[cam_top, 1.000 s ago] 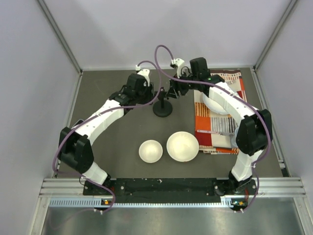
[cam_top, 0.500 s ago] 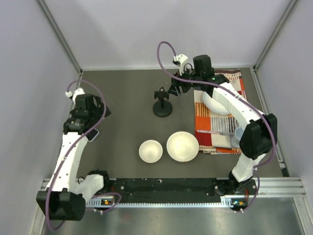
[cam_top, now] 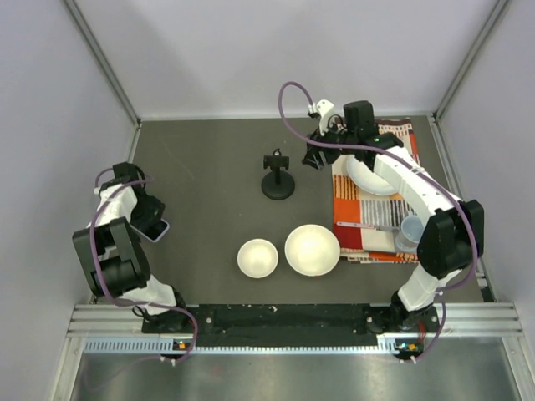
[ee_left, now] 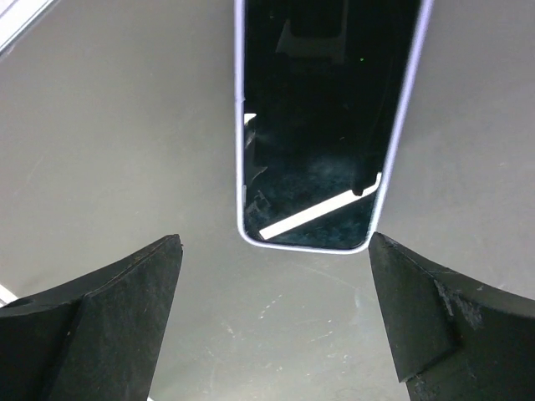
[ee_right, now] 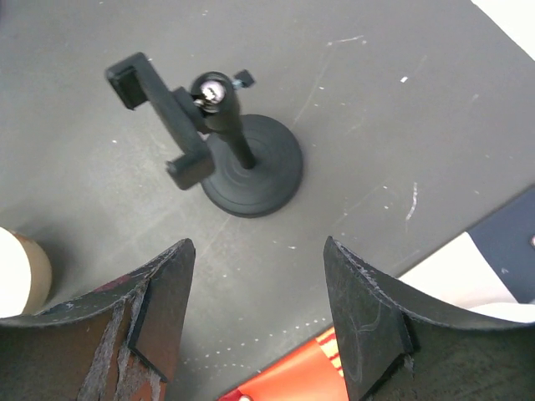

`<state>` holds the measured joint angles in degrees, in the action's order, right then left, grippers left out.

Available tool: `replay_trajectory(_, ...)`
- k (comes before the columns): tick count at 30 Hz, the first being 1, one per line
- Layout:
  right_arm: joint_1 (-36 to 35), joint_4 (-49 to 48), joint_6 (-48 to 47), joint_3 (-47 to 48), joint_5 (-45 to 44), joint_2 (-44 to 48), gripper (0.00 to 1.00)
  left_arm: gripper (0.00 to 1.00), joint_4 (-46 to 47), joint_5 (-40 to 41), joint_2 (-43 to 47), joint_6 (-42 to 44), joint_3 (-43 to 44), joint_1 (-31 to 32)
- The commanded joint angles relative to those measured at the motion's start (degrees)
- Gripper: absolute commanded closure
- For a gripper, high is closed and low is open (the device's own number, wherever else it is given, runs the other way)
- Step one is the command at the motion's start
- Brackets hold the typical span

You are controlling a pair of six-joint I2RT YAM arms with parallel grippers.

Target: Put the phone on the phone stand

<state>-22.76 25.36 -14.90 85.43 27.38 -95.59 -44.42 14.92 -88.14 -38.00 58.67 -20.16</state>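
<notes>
The phone [ee_left: 322,125] lies flat on the dark table, black screen up, lavender rim; in the top view only its corner [cam_top: 162,226] shows under my left arm. My left gripper [ee_left: 272,251] is open just above it, the phone's near end between and ahead of the fingertips, not touching. The black phone stand [cam_top: 277,177] stands upright mid-table with its clamp cradle empty; it also shows in the right wrist view [ee_right: 226,150]. My right gripper [ee_right: 259,251] is open and empty, hovering just right of the stand [cam_top: 316,157].
Two white bowls [cam_top: 257,257] [cam_top: 312,249] sit near the front centre. An orange patterned cloth [cam_top: 372,209] at the right holds a white plate [cam_top: 364,180] and a small clear cup [cam_top: 410,231]. Walls close in on the left and right.
My left arm has swung from beside the stand back to the table's left edge and now hovers over the phone. My right gripper has drawn slightly right, away from the stand.
</notes>
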Motion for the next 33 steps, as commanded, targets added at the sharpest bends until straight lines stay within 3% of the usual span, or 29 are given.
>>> replay_trajectory(1,2.5,-1.5,-1.5,-0.3,2.2,1.4,0.37,0.01,4.8,-1.9,-0.9,4.1,4.5,-0.8)
replay_trajectory(7,3.9,-1.5,-1.4,-0.2,4.3,0.1,0.37,0.01,1.3,-2.9,-10.5,3.7,10.3,-2.6)
replay_trajectory(13,4.0,-1.5,-1.1,0.6,7.5,-0.6,0.37,0.01,3.5,-7.3,-12.4,5.6,11.3,-3.0)
replay_trajectory(33,4.0,-1.5,-1.5,1.1,7.2,-2.2,0.37,0.01,4.2,-9.1,-19.5,2.0,13.9,-5.7)
